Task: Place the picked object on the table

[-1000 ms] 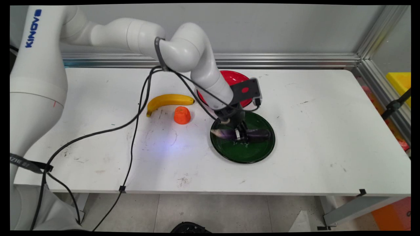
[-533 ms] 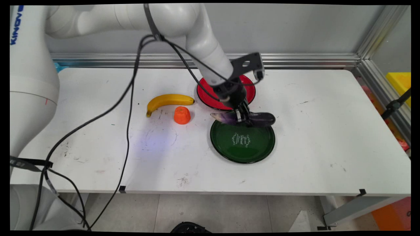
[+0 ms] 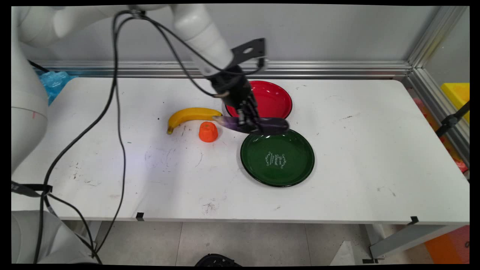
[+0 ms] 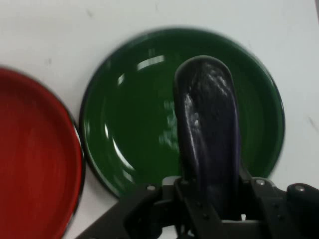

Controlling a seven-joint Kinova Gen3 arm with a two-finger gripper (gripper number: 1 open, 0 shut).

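eggplant [image 3: 250, 124]: smooth, likely slippery, light and firm — held mid-length, aloft
end effector [image 3: 249, 120]: clamped on eggplant
below: green plate [image 3: 277, 176]

From my remote console, the glossy purple eggplant [image 3: 258, 125] shines in the grip of the matt black gripper [image 3: 250, 120] at frame centre. The green plate [image 3: 277, 176] and red plate [image 3: 275, 99] look like glazed enamel, catching light streaks. The smooth-skinned banana [image 3: 191, 114] and dull orange plastic-looking piece [image 3: 208, 132] sit on a scuffed matt white table [image 3: 375, 157], brushed metal rail [image 3: 337, 68] across the top.
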